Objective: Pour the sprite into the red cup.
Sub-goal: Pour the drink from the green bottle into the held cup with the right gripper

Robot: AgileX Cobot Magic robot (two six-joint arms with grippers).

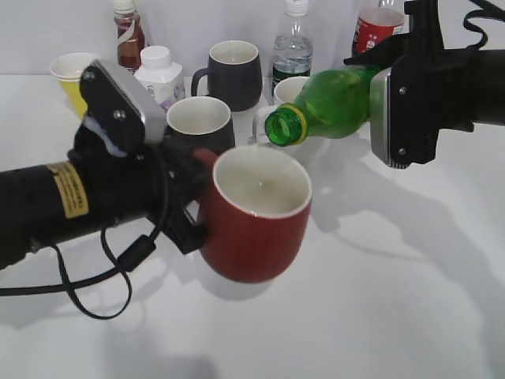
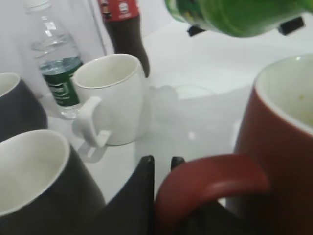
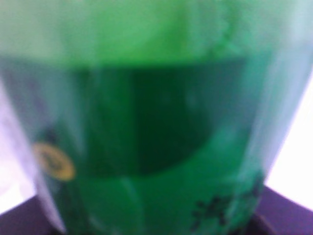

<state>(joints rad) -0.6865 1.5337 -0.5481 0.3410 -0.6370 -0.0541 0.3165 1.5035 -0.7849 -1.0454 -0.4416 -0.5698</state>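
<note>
- Front and centre above the white table (image 1: pixel 394 300), the red cup (image 1: pixel 256 213) is held tilted a touch toward the camera, its white inside bare as far as can be seen.
- Left gripper (image 2: pixel 164 164) is at the cup's loop handle (image 2: pixel 210 181): dark fingers (image 2: pixel 142 181) closed tight around it, handle clamped between them.
- Up at the right, the sprite (image 1: pixel 335 103) lies nearly on its side in the air, its open yellow-green mouth (image 1: pixel 284 126) pointing down-left, just above and behind the cup's far rim.
- No stream visible between mouth and cup.
- Right gripper (image 1: pixel 398 110) has the bottle's body; from the wrist camera the green plastic (image 3: pixel 156 127) fills the frame, blurred, jaws pressed on it.
- Behind: two black mugs (image 1: pixel 233 71), a white mug (image 2: pixel 115 98), a water bottle (image 1: pixel 293 47), a cola bottle (image 2: pixel 122 29), a yellow paper cup (image 1: pixel 71 75).
</note>
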